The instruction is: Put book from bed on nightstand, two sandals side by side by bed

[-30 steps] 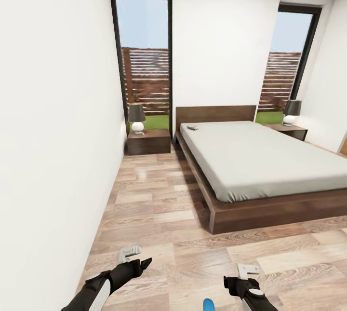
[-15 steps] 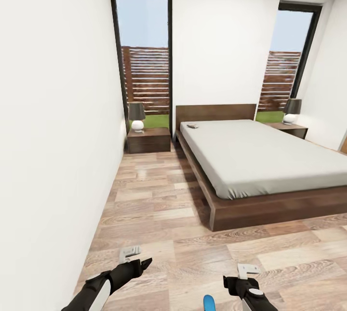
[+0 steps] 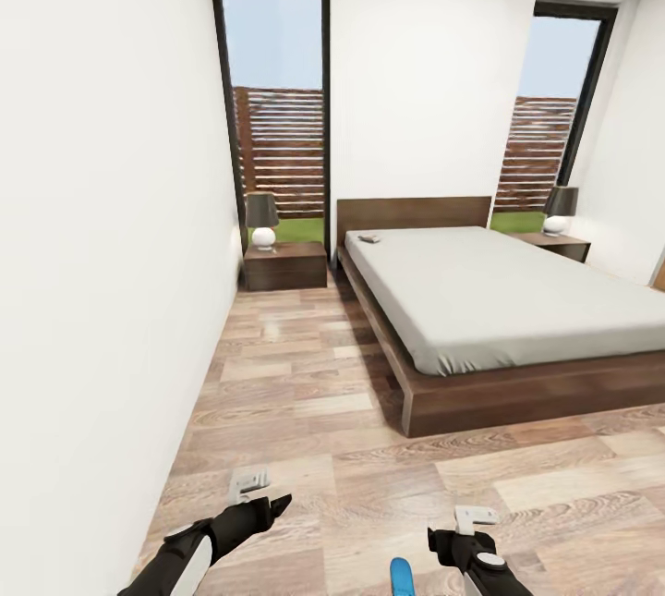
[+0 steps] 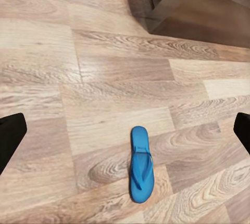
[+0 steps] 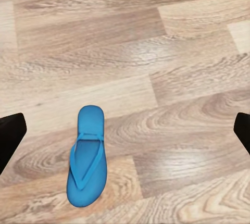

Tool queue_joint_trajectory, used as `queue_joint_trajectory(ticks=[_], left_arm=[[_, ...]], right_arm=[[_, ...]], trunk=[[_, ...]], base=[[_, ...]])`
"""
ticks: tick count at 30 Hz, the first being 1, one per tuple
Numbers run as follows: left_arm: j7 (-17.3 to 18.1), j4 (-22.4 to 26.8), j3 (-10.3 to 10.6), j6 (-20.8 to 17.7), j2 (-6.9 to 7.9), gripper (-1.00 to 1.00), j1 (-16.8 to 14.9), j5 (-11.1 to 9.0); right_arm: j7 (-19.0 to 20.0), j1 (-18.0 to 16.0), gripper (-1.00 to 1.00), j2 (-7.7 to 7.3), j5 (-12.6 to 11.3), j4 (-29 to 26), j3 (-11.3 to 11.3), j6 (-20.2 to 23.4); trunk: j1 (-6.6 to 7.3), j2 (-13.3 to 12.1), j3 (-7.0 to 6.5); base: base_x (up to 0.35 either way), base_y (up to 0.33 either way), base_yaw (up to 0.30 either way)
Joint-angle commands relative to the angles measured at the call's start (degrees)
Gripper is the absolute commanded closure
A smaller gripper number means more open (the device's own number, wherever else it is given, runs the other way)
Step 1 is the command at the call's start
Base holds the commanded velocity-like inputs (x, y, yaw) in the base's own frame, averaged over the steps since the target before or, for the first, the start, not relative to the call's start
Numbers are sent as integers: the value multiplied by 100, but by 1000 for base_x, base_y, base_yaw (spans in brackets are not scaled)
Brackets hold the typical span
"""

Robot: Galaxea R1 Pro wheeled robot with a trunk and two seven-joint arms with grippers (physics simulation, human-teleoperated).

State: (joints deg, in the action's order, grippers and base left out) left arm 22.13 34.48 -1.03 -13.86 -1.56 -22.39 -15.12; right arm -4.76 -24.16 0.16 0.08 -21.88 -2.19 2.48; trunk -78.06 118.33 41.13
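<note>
The whole view has drifted a little against a second ago: the bed (image 3: 499, 300) and nightstand (image 3: 285, 266) sit slightly higher and smaller, so the robot seems to be backing away or tilting its head down, while nothing in the room itself has shifted.

One blue sandal (image 4: 140, 164) lies flat on the floor just in front of the robot, between its arms, with its tip peeking in at the lower edge of the head view (image 3: 400, 576). The book (image 3: 369, 238) is a small pale thing on the mattress near the headboard, on the side closest to the nightstand. I can't spot the second sandal.

The left gripper (image 3: 268, 507) and right gripper (image 3: 445, 541) both hover high over the boards, fingers spread wide and holding nothing.

If the sandal comes first, I'd lower one arm straight over it and pinch across the narrow middle, since a flat sole gives little to grip.

The wood floor (image 3: 305, 374) is glossy and bare. White walls close in on the left, and tall windows (image 3: 277, 115) flank the headboard, with a lamp (image 3: 263, 224) on the nightstand.
</note>
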Motion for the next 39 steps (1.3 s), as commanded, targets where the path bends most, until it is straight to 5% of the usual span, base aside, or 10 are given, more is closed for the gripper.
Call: queue_joint_trajectory(ticks=[1,39], left_arm=[[11,6,-11,-56,-2,-100,-2,-61],[-7,4,-7,-47,-10,-100,-2,-61]], right_arm=[[-8,-1,-100,2,1,-10,-10,26],[-16,-1,-100,10,3,-2,-10,42]], trunk=[[-22,44,24],[-856,1568,707]], base=[[0,0,0],[0,0,0]])
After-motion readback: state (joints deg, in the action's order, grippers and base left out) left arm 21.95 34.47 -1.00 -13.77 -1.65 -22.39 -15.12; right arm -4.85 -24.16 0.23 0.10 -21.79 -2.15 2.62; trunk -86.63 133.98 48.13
